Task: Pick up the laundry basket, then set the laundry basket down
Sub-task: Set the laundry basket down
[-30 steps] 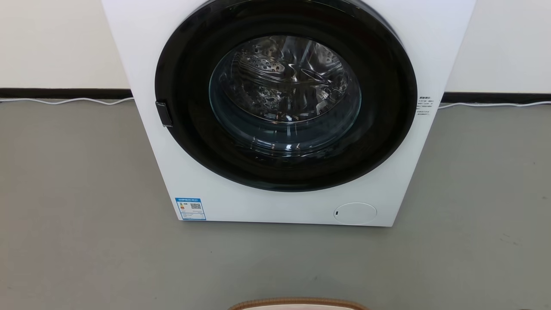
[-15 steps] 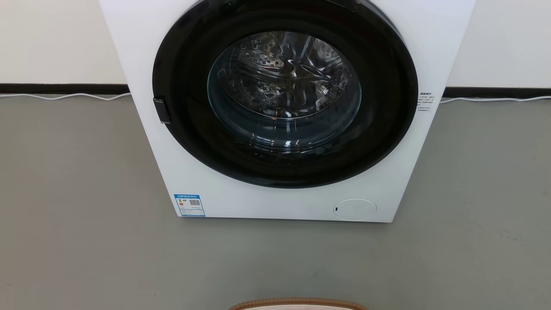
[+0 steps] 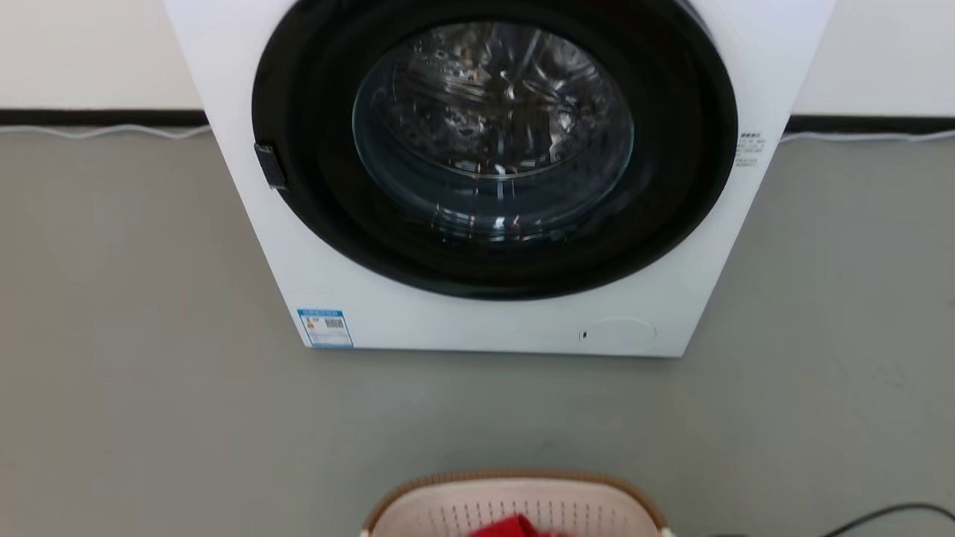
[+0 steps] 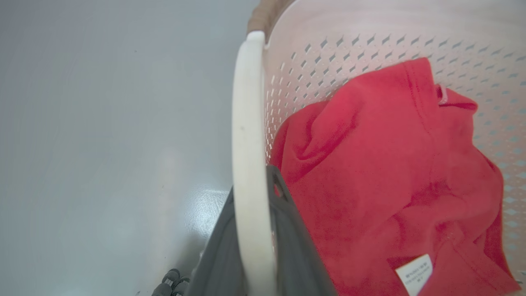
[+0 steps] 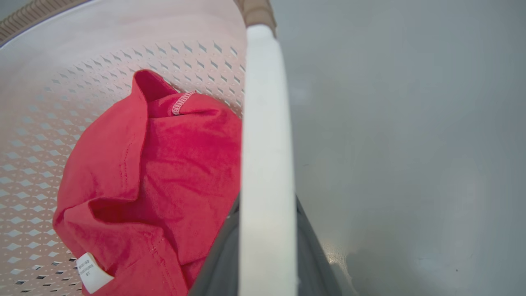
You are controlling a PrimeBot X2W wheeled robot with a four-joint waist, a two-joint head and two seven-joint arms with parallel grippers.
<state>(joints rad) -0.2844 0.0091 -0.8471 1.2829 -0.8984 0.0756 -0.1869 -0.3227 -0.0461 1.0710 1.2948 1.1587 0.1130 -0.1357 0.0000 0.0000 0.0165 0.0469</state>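
The laundry basket (image 3: 448, 507) shows at the bottom middle of the head view, cream with perforated walls and a brown woven-look rim. A red garment (image 4: 390, 164) lies inside it. In the left wrist view my left gripper (image 4: 252, 234) is shut on the basket's white side handle (image 4: 246, 123), with one dark finger on each side of it. My right gripper (image 5: 267, 250) is shut the same way on the other white handle (image 5: 265, 123). The basket wall (image 5: 82, 61) and the garment (image 5: 164, 164) lie to the left of that handle.
A white front-loading washing machine (image 3: 485, 328) with a closed dark round door stands straight ahead on the grey floor (image 3: 149, 373). A white cable (image 3: 104, 132) runs along the wall's base. A dark cable (image 3: 888, 514) lies at the lower right.
The head view has shifted: the washing machine sits higher and larger in it. More of the basket now shows, with its cream wall and the red garment where only the rim showed before.
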